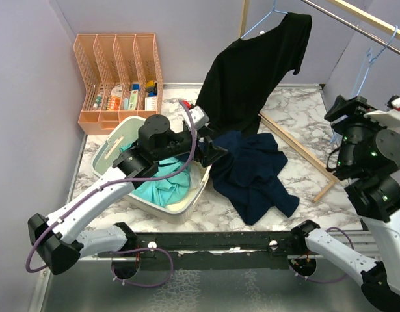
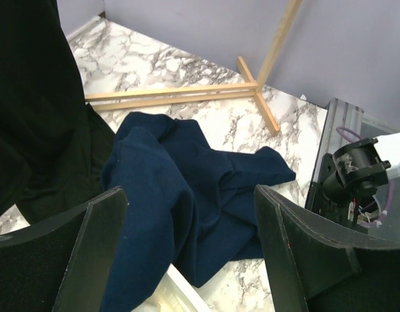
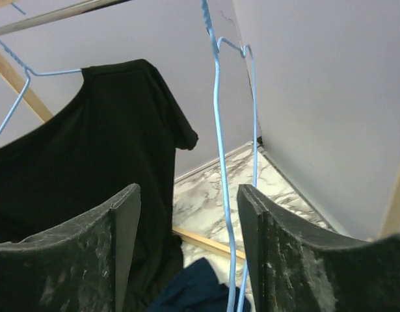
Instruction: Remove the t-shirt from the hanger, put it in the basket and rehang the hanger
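The black t-shirt [image 1: 252, 71] is hanging on its blue hanger [image 1: 258, 26] from the rail [image 1: 343, 23] at about 1 o'clock over the desk [image 1: 297, 104]. Its tail is trailing down toward 7 o'clock, and that, I judge, is putting the hem within low reach. I am holding my left claw [image 1: 211, 151] spread wide and empty just beside that hem, at its 7 o'clock, leaving the black shirt hanging. A navy garment [image 1: 255, 172] is lying crumpled at the shirt's 6 o'clock, spilling off the basket [image 1: 118, 140], where a teal cloth [image 1: 164, 188] is sitting. My right claw [image 3: 188, 188] is also gaping and gripping nothing, raised at 3 o'clock beside an empty blue hanger [image 3: 219, 130], probably having just let it go
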You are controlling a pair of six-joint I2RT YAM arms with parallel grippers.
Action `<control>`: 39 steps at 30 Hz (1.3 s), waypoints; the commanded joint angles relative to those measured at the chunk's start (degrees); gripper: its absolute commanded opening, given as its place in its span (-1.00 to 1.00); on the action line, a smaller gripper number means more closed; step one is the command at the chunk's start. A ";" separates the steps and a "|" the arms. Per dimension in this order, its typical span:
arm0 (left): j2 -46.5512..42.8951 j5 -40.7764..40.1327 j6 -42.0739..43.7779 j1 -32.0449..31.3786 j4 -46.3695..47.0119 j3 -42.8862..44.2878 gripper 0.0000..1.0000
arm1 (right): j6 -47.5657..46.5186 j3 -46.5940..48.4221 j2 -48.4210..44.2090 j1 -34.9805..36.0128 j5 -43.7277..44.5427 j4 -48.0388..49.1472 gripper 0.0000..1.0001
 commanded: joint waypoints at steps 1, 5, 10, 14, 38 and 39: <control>3.06 0.41 0.23 0.04 -1.60 3.09 0.64 | 5.03 5.03 -3.24 0.07 -6.00 -15.13 0.40; 7.37 0.36 -0.13 -0.09 -3.31 6.61 0.64 | 9.08 8.28 -5.71 0.07 -10.16 -26.51 0.56; 15.65 -5.37 3.19 -2.18 -9.41 13.73 0.65 | 11.36 10.75 -10.61 0.06 -16.80 -36.37 0.60; 23.55 -10.63 5.23 -3.58 -15.43 20.46 0.65 | 10.96 8.75 -16.01 0.07 -29.50 -38.12 0.65; 45.87 -10.38 3.83 -18.55 -16.64 32.13 -1.00 | 6.01 -0.05 -21.69 0.00 -56.82 -35.29 0.53; 47.07 -9.80 3.34 -19.04 -15.73 32.25 -1.00 | 5.83 0.01 -21.65 0.06 -57.27 -35.20 0.52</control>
